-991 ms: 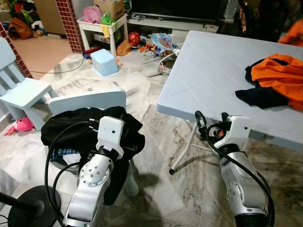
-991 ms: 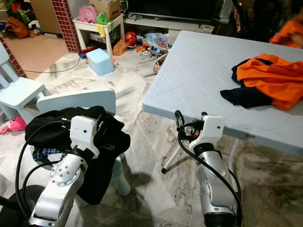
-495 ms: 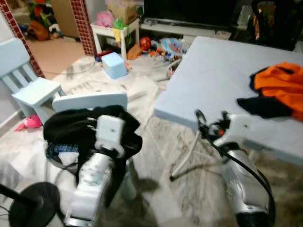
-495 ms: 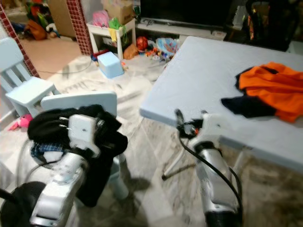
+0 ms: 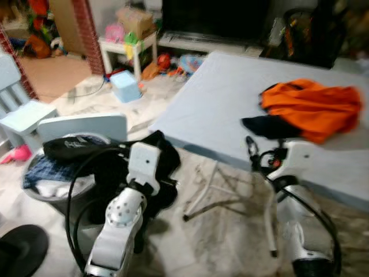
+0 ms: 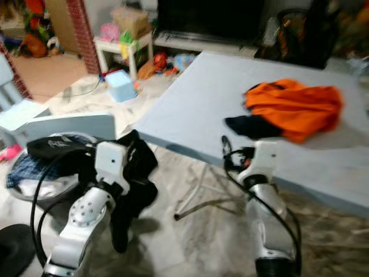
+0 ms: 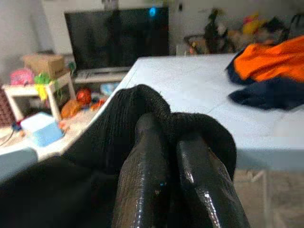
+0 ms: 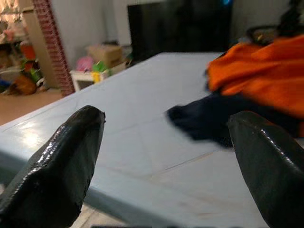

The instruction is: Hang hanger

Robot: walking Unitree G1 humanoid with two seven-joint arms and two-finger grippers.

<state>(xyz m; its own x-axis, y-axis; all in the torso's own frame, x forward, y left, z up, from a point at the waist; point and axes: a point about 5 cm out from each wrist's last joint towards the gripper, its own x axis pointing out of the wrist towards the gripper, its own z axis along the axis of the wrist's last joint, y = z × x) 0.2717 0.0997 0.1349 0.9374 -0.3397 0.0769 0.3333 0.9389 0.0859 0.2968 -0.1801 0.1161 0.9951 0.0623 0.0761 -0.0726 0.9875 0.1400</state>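
My left gripper [image 7: 172, 133] is shut on a black garment [image 5: 161, 164], which wraps over its fingers and hangs from them beside the front left corner of the pale blue table [image 5: 213, 98]. My right gripper [image 8: 166, 118] is open with nothing between its fingers [image 8: 66, 156], level with the table's front edge. An orange garment [image 5: 311, 101] lies crumpled on the table, with a dark navy garment [image 5: 266, 125] against its near side, just beyond the right gripper.
A grey basket [image 5: 57, 193] of mixed clothes sits on a pale blue chair [image 5: 86, 124] at my left. A second small chair [image 5: 20, 112], a blue box [image 5: 124, 86] and scattered toys lie on the floor beyond. A black round base [image 5: 20, 248] stands at the lower left.
The camera has moved right, toward the table. The black garment is coming off the heap on the chair and now hangs from my left gripper, uncovering the basket.
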